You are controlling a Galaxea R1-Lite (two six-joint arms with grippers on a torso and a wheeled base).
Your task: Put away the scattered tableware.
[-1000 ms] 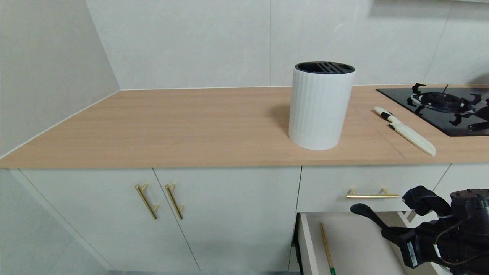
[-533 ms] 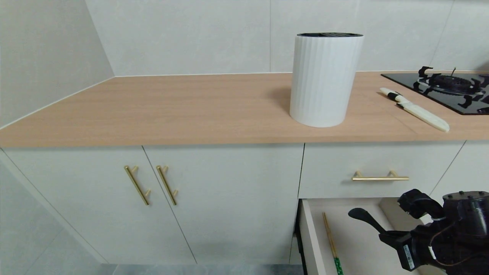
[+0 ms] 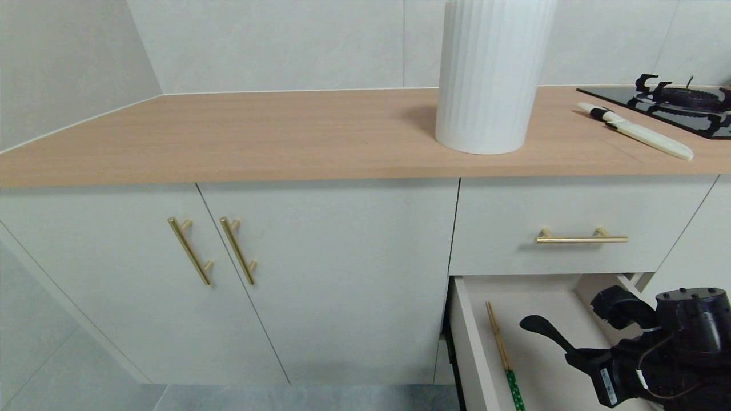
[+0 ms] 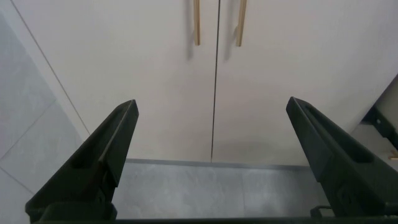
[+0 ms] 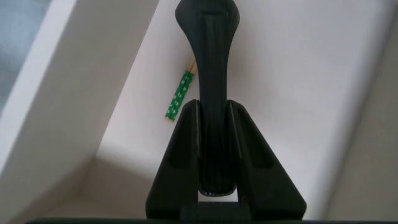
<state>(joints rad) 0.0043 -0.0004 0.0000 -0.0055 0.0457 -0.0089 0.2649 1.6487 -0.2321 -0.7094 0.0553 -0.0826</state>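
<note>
Nearest us, the right gripper [image 3: 591, 365] hung over the open drawer [image 3: 465, 331], its jaws closed tight on a black utensil [image 3: 542, 330] whose rounded end pointed out over the drawer floor. We could not tell what kind of utensil it was. A pair of chopsticks [image 3: 502, 357] with a green end lay inside, along the drawer's left wall and well apart from the utensil.

Over the last second our head view had sunk. The whole picture slid upward, more of the drawer's inside opened to us, and the gripper now sat lower against the drawer front than before. We took that as the camera and arm coming down together, not the kitchen things shifting. It suggested to us that the utensil was about to be laid in the drawer, though it was not yet released.

The left gripper [image 4: 211, 107] faced the cabinet doors [image 4: 280, 81], jaws spread wide and holding nothing.

Farther off, on the worktop [image 3: 257, 131], a pale knife [image 3: 637, 131] lay between the white ribbed holder [image 3: 488, 80] and the hob [image 3: 679, 100], not yet put away.
</note>
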